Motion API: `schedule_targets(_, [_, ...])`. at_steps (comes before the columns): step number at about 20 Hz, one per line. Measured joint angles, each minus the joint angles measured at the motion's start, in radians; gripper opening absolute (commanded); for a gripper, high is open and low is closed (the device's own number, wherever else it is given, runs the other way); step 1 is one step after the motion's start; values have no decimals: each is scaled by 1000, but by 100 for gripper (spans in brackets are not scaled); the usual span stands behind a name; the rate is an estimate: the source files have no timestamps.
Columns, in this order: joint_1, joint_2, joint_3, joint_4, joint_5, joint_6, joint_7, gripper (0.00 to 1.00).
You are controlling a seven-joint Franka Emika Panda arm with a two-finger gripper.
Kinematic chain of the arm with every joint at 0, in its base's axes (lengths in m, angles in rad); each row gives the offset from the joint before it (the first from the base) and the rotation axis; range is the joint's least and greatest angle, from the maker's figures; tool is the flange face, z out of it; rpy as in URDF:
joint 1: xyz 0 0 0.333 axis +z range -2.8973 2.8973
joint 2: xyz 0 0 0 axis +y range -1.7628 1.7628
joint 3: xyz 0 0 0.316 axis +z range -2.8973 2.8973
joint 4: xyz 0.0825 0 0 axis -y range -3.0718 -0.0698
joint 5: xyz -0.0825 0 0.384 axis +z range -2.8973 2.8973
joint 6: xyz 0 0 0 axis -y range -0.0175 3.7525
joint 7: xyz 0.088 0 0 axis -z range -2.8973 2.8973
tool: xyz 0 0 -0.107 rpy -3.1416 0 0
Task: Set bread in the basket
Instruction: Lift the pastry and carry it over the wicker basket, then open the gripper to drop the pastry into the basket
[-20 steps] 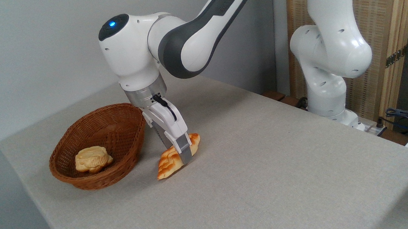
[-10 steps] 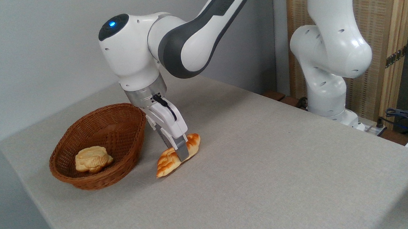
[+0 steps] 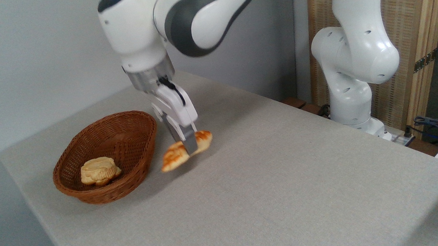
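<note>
Golden bread (image 3: 174, 157) pinched mid-length in gripper (image 3: 190, 145), hanging clear of grey table (image 3: 286, 180). Long axis slanting, low tip toward wicker basket (image 3: 92, 195). Basket just left of load; pale bun (image 3: 99, 170) inside.

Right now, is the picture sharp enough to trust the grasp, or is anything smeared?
Fixed camera: the bread and hand are motion-blurred, so the crust is smeared; the basket and bun are sharp; light is soft, with a faint shadow under the loaf and no glare.
</note>
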Motion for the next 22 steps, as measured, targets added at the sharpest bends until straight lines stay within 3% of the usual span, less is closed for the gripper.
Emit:
schedule_targets(5, [-3, -8, -29, 106, -115, 19, -115, 41])
schedule_targets(8, [-6, 10, -79, 117, -163, 139, -232, 49])
schedule_targets(9, [-6, 25, -97, 118, -168, 193, -269, 59])
schedule_targets(11, [-7, 59, -122, 118, -172, 287, -315, 90])
schedule_targets(12, [-8, 78, -132, 118, -172, 330, -325, 99])
schedule_targets(17, [-9, 153, -164, 118, -173, 453, -334, 100])
schedule_targets(22, [-9, 187, -178, 118, -173, 484, -334, 100])
